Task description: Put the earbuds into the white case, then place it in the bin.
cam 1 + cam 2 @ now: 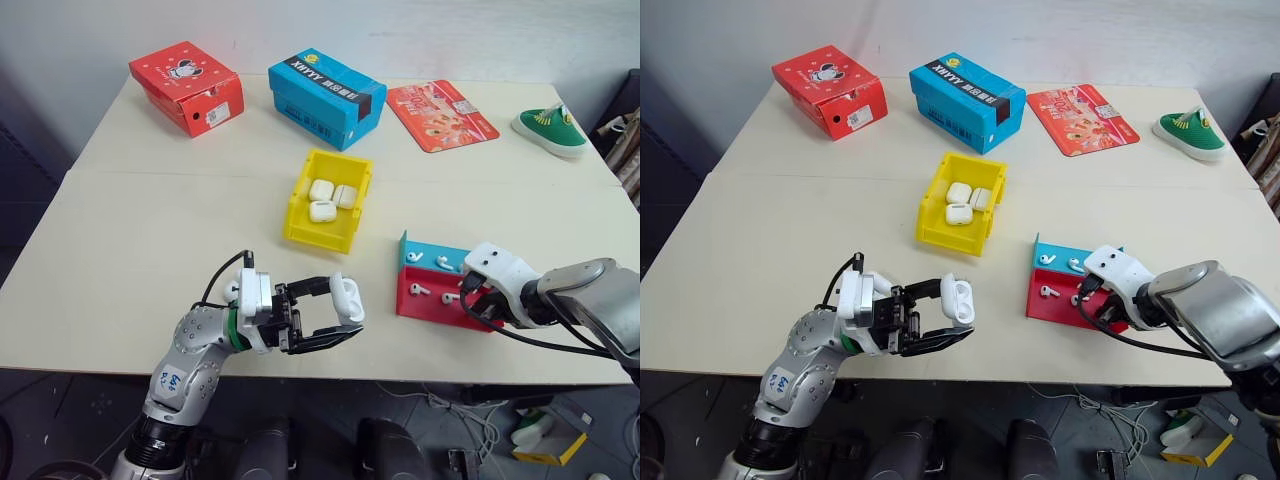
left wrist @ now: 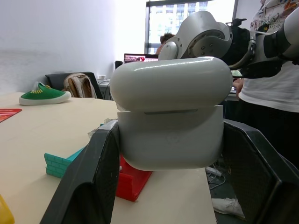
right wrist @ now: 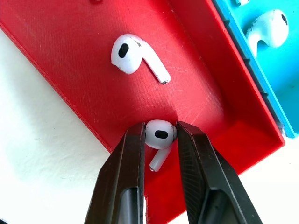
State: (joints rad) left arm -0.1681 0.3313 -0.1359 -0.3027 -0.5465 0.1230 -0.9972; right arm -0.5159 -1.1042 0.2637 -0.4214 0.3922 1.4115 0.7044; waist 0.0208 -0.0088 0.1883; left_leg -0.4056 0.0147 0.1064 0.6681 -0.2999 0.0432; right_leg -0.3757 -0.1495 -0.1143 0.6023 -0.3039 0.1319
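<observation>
Right gripper (image 3: 159, 135) pinching an earbud (image 3: 160, 135) in the red tray (image 3: 60, 51), left gripper (image 1: 335, 315) gripping a white case (image 2: 170, 116) above the surface (image 1: 140, 250).

1. A pale cream bench (image 1: 150, 250) is set against a plain white wall (image 1: 420, 30).
2. Dark floor (image 1: 60, 400) is seen below the bench's near edge.
3. Bright windows (image 2: 187, 16) are seen behind.

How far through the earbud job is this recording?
Three cases already lie in the yellow bin. Now the left tool holds a white case with its lid ajar, while the right tool pinches an earbud in the red tray. Loading, closing and binning remain.
</observation>
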